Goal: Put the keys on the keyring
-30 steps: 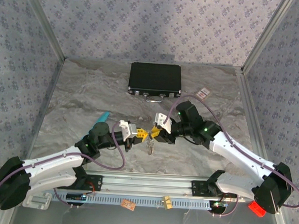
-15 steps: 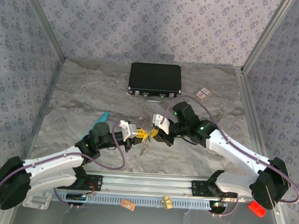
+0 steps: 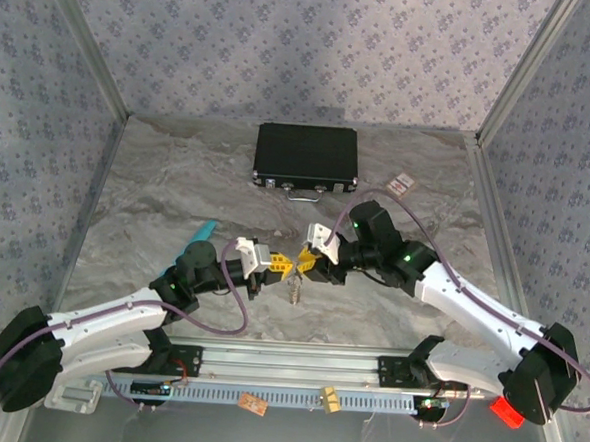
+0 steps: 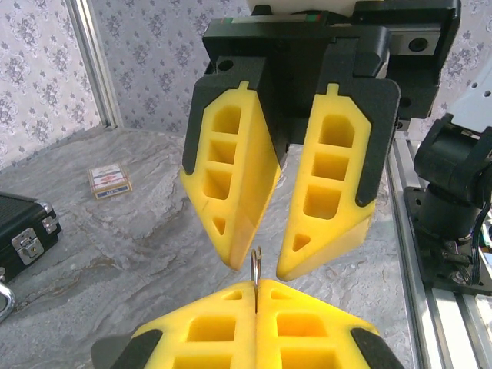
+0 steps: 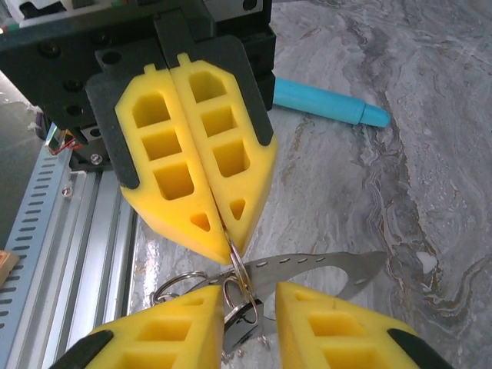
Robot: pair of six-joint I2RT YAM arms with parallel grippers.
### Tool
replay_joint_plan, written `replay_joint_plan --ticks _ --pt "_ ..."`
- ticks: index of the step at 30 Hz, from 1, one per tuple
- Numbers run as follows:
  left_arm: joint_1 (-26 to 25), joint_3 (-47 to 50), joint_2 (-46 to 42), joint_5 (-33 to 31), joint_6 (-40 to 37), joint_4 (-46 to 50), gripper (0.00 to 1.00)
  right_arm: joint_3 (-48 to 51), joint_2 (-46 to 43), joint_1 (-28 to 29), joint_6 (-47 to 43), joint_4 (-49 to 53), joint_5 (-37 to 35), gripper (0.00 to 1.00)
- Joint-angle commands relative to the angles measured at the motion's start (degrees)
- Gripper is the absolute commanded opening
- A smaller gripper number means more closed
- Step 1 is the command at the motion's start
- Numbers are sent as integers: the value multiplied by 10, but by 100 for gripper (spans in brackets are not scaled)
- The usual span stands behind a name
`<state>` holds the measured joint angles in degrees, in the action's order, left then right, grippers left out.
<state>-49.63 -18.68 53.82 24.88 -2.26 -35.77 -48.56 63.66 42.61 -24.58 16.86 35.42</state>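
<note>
My left gripper (image 3: pixel 279 265) and right gripper (image 3: pixel 306 265) meet tip to tip well above the table, near its front middle. The left gripper (image 4: pixel 256 286) is shut on the keyring (image 4: pixel 256 265), a thin silvery split ring seen edge-on. Opposite it, my right gripper (image 5: pixel 250 307) stands open, its fingers either side of the keyring (image 5: pixel 240 269). A dark metallic key (image 5: pixel 242 330) hangs from the ring between those fingers. A flat silver tag (image 5: pixel 323 269) and smaller rings (image 5: pixel 173 286) dangle with it. From above, the bunch (image 3: pixel 294 289) hangs below both grippers.
A flat black case (image 3: pixel 306 157) lies at the back middle. A turquoise stick (image 3: pixel 203 231) rests behind the left arm. A small card (image 3: pixel 403 183) lies back right. The metal rail (image 3: pixel 286 366) runs along the near edge.
The right gripper's jaws have spread a little around the ring. The hanging bunch swung left, then back under the grippers. The left gripper kept its hold.
</note>
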Motion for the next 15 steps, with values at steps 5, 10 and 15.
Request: replay_joint_plan --ticks 5,10,15 --pt "0 -10 6 20 7 -46 0 -2 12 -1 14 -19 24 7" --pt "-1 -24 7 -3 -9 8 5 -34 19 4 -21 41 -1 0" --pt "0 -55 16 -18 -47 114 12 -86 50 33 -86 142 -83 0"
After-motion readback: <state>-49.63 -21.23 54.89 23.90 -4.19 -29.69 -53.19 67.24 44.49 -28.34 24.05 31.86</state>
